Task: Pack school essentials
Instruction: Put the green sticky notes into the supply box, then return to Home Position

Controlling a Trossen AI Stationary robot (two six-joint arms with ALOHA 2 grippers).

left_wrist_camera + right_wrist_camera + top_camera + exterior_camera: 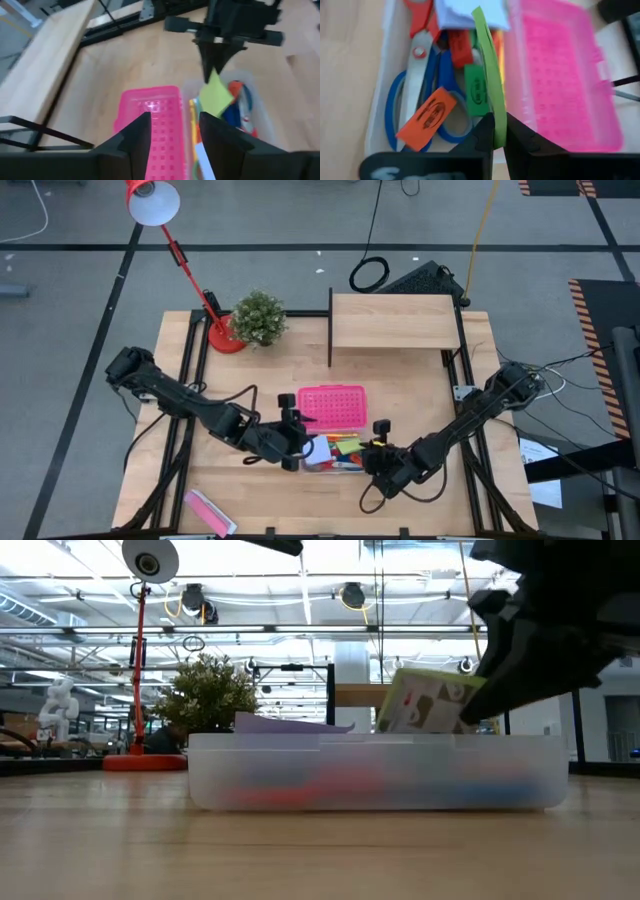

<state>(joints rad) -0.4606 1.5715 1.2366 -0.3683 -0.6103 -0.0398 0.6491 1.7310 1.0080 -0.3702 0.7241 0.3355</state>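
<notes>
A clear box (335, 455) (375, 772) stands mid-table with a pink perforated lid (332, 406) (565, 75) against its far side. In it lie blue-handled scissors (415, 120), red-handled scissors (420, 12), an orange eraser (427, 117), red and green pieces and a pale-blue note pad (470, 12). My right gripper (372, 452) (499, 135) is at the box's right end, shut on a lime-green note pad (487, 75) (215, 95) (425, 700). My left gripper (298, 442) (175, 142) hovers open at the box's left end, over the seam between lid and box. My right gripper pinches the lime-green note pad by one edge (498, 122) between its two fingers. The fingers come from the table's right side, slanting down. The pad stands on edge and tilted over the box, its lower part behind the box's rim (420, 736).
A wooden shelf (395, 320) stands at the far side, with a small plant (258, 318) and a red lamp's base (226, 338) at the far left. A flat pink packet (208, 512) lies near the front left edge. Bare wood shows in front of the box.
</notes>
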